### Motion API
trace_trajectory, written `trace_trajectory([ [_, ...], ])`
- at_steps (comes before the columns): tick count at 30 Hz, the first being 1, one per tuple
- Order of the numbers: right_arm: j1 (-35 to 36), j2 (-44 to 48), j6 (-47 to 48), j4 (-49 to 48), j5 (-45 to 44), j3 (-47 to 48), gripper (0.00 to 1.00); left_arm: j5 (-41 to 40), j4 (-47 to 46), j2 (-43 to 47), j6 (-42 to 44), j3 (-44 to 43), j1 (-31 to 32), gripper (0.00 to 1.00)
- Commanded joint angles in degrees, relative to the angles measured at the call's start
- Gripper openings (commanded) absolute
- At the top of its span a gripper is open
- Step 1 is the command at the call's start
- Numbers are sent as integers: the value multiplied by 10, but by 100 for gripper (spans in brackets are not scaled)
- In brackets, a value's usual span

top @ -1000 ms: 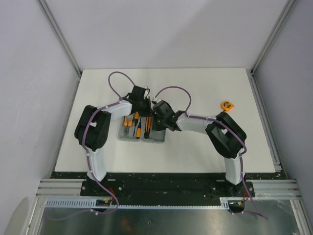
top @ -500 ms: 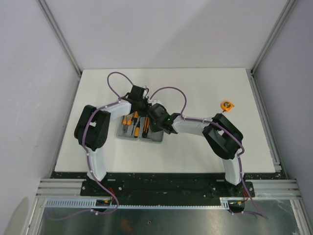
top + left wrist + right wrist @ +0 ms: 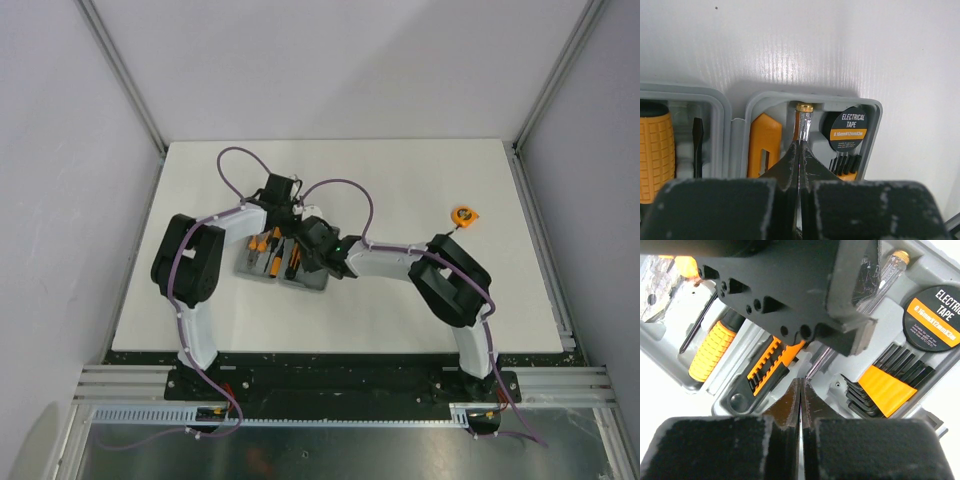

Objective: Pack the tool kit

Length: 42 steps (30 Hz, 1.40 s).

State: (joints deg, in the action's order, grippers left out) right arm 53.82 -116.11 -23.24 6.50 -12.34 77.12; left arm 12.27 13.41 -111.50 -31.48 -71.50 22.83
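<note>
The grey case [image 3: 262,270] lies open at the table's middle with orange-and-black tools in its slots. In the left wrist view my left gripper [image 3: 800,146] is shut, its tips resting on the clear-handled tester screwdriver [image 3: 804,120], between the orange knife [image 3: 764,142] and the electrical tape roll [image 3: 849,129]. In the right wrist view my right gripper [image 3: 800,383] is shut, its tips at the metal shaft end of the same screwdriver [image 3: 817,362], beside the black-and-orange knife [image 3: 765,372] and the hex keys [image 3: 887,385]. The orange tape measure [image 3: 463,215] lies outside the case, far right.
An orange-handled screwdriver [image 3: 712,350] and a thin black-tipped one [image 3: 697,145] sit in the case's left half. The left arm's body [image 3: 785,285] hangs close over the case in front of the right wrist camera. Walls and frame rails border the white table [image 3: 400,300].
The right gripper has moved slightly left, still over the case near the left gripper. The case has shifted slightly left. The tape measure has not moved.
</note>
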Motion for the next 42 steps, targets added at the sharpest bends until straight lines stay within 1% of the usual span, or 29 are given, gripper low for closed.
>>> trace_trajectory([
  [1,-27,21,-18,58,35,-31,0,12,23,9,7,16,2,0],
  [4,-54,70,-37,32,60,-30,1,20,24,41,10,19,-3,0],
  [8,-83,114,-57,5,82,-30,5,22,24,80,20,22,-4,1],
  [11,-95,128,-69,0,93,-30,10,24,24,102,22,25,-5,5],
  [15,-101,123,-73,-7,110,-30,14,23,24,124,22,34,-5,11],
  [18,-104,104,-59,4,140,-14,17,19,25,149,24,53,-5,14],
  [23,-102,50,-32,47,150,44,19,-10,26,201,14,103,-5,22],
  [24,-102,41,-28,49,148,55,18,-25,28,213,7,114,-6,25],
  [28,-105,-10,-10,82,131,123,19,-83,37,257,-27,158,-10,47],
  [30,-109,-37,-4,108,116,164,20,-89,39,270,-31,175,-12,57],
  [32,-112,-63,1,135,98,202,22,-86,43,280,-31,188,-12,63],
  [34,-113,-85,9,156,83,235,24,-82,48,294,-32,201,-13,66],
  [37,-114,-109,24,172,67,263,25,-74,53,324,-39,225,-13,67],
  [42,-118,-131,43,183,51,274,23,-55,56,364,-51,272,-13,67],
])
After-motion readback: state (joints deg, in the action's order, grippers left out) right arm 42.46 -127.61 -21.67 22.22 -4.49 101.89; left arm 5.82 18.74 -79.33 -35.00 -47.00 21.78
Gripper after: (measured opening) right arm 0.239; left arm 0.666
